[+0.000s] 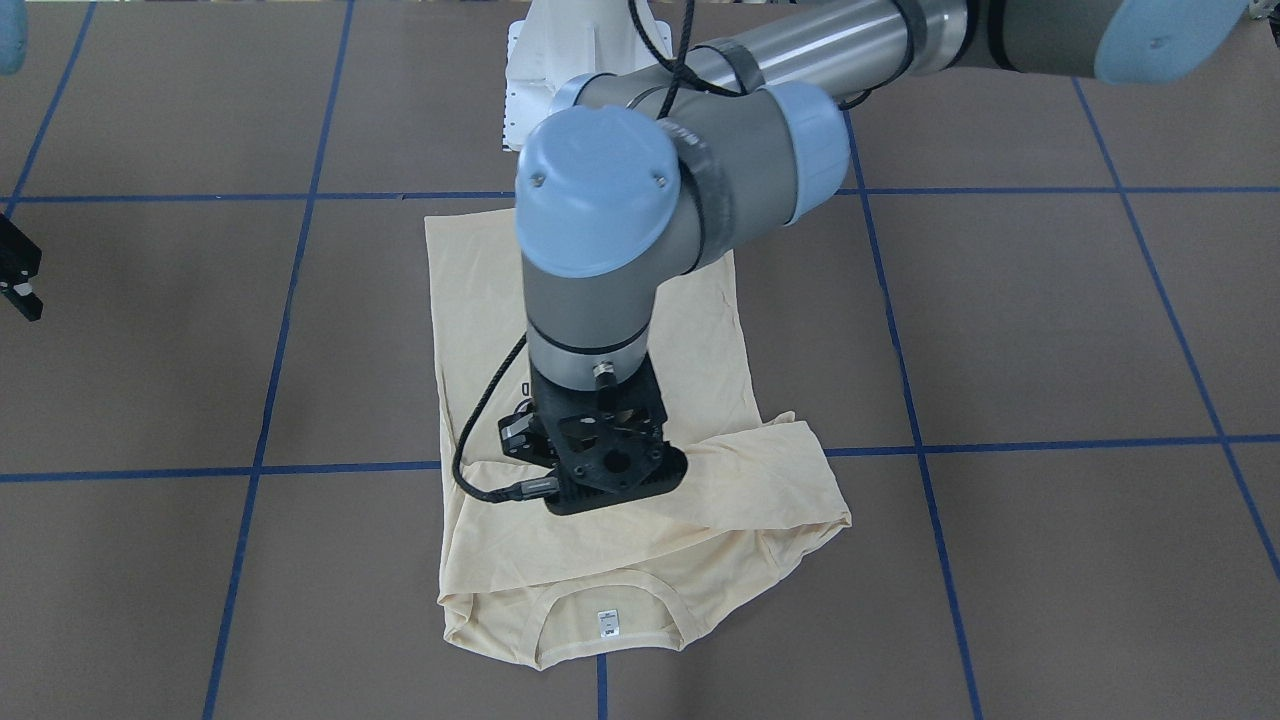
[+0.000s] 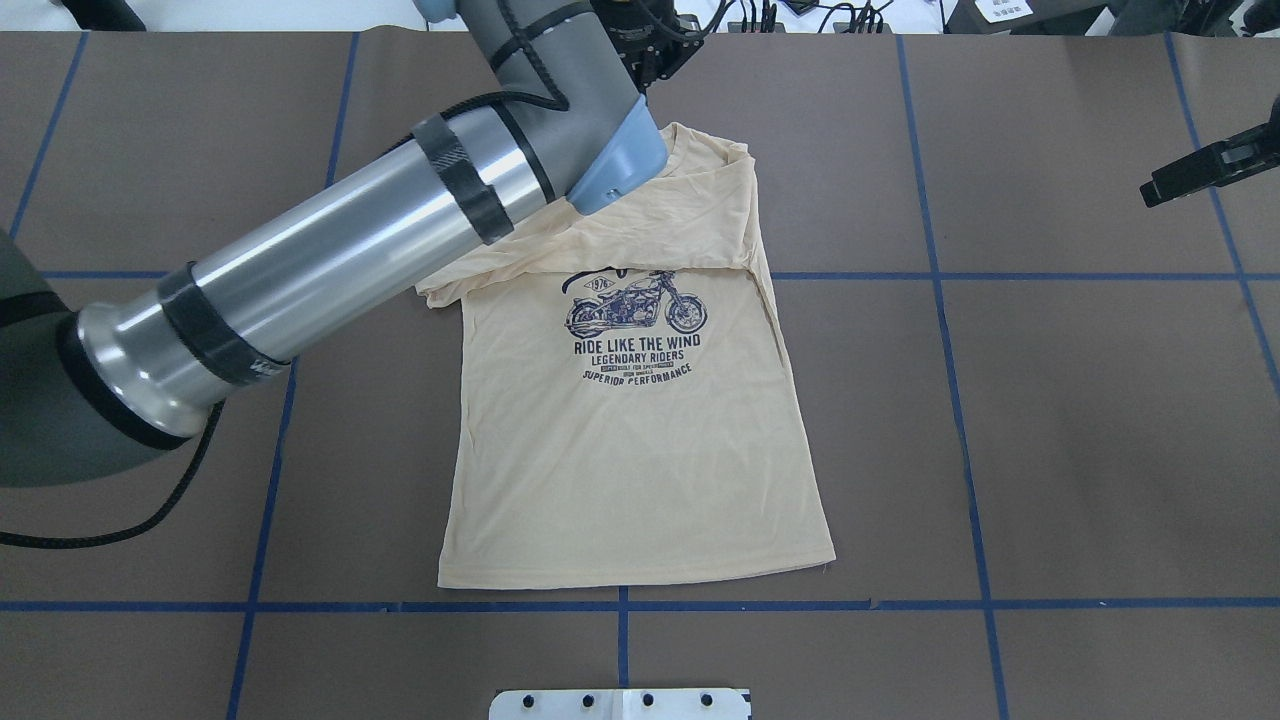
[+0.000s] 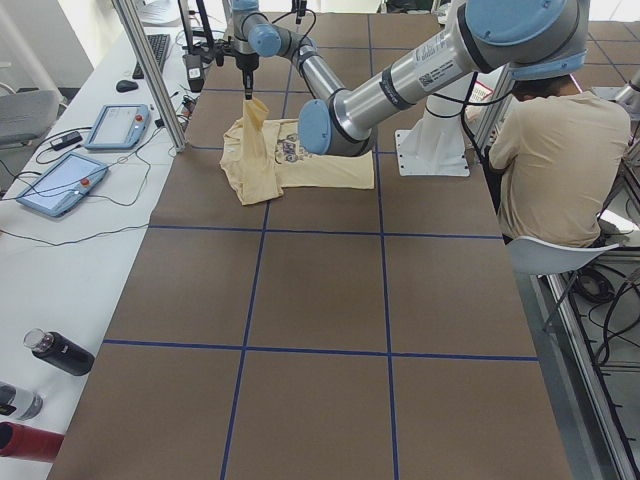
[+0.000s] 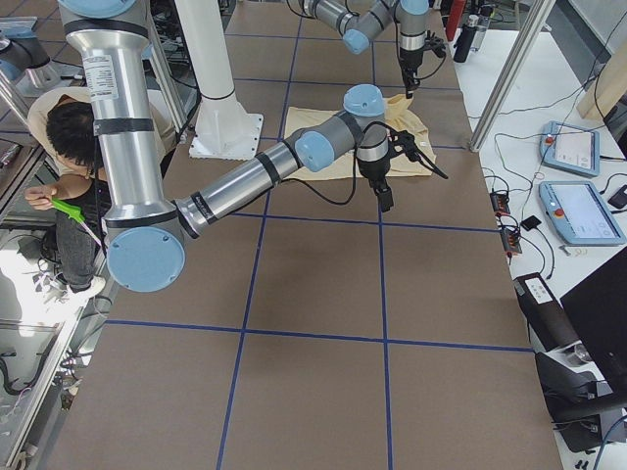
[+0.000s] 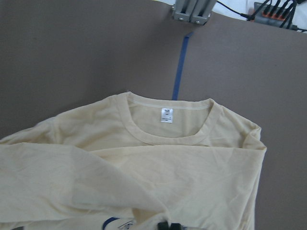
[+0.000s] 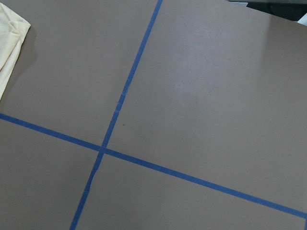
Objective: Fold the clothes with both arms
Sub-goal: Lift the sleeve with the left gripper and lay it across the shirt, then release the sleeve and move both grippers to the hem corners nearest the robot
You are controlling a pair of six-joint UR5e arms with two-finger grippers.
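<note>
The pale cream-yellow shirt lies print side up, its navy motorcycle print facing the ceiling and its hem toward the robot. One sleeve is folded across the chest. The collar with its white label is at the far edge. My left gripper hangs over the upper chest, shut on a pinch of fabric that rises to its tips; the exterior left view shows this cloth lifted. My right gripper hovers off to the side, away from the shirt; whether it is open, I cannot tell.
Blue tape lines grid the brown tabletop. The white pedestal base stands at the robot's edge. A seated person is beside the base. Tablets and bottles sit on a side bench.
</note>
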